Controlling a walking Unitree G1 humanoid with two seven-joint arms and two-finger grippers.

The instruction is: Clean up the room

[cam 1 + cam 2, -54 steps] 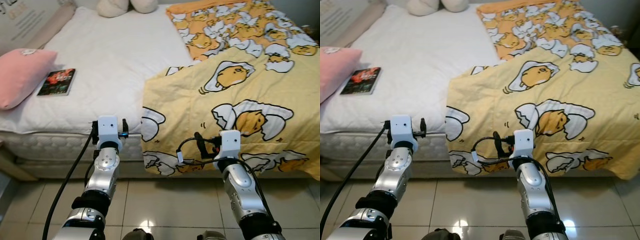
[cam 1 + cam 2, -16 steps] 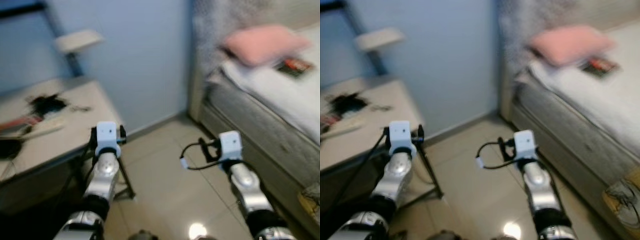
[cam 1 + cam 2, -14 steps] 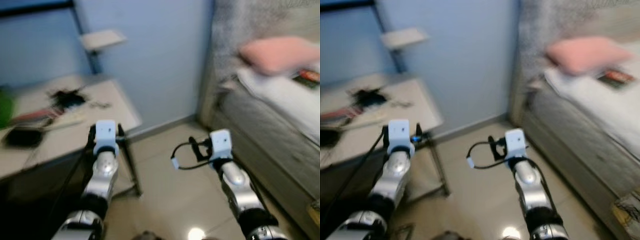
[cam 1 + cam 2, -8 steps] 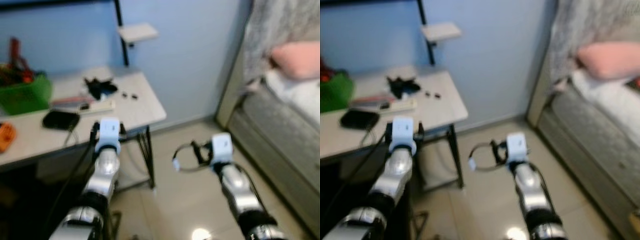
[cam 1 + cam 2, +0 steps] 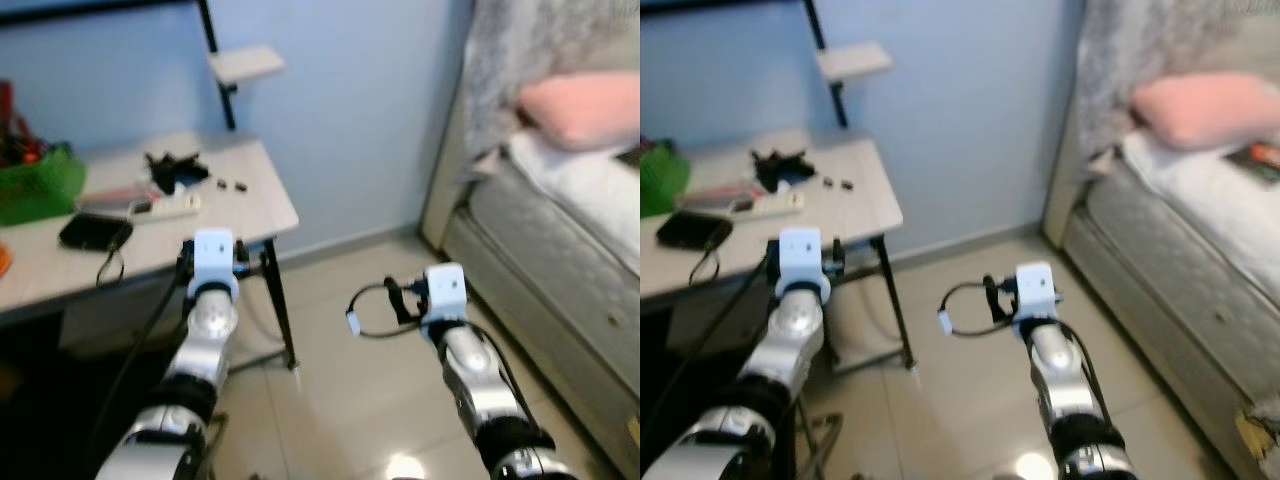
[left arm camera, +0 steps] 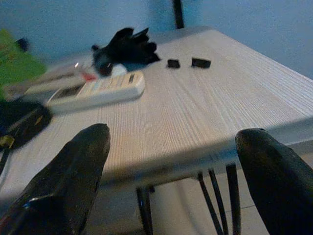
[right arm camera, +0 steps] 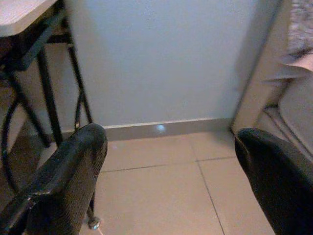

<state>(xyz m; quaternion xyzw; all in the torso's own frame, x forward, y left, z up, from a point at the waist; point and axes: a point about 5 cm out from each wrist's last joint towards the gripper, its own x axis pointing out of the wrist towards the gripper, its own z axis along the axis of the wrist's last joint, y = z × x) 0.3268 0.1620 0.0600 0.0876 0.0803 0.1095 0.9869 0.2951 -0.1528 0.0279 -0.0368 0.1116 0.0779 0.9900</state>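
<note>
I had both arms out over the tiled floor (image 5: 340, 390), the left gripper (image 6: 171, 161) and right gripper (image 7: 166, 166) spread wide and holding nothing. Past the left one stood a wooden desk (image 5: 240, 200) carrying a white power strip (image 6: 93, 90), black gloves (image 6: 124, 44) and a green basket (image 5: 40, 185), contents too blurred to tell. Rightward lay the bed (image 5: 560, 270) with a pink pillow (image 5: 580, 105) against the blue wall (image 5: 350, 100)

Desk (image 5: 235, 205) left, bed (image 5: 560, 260) right, pillow (image 5: 580, 95) on bed
</note>
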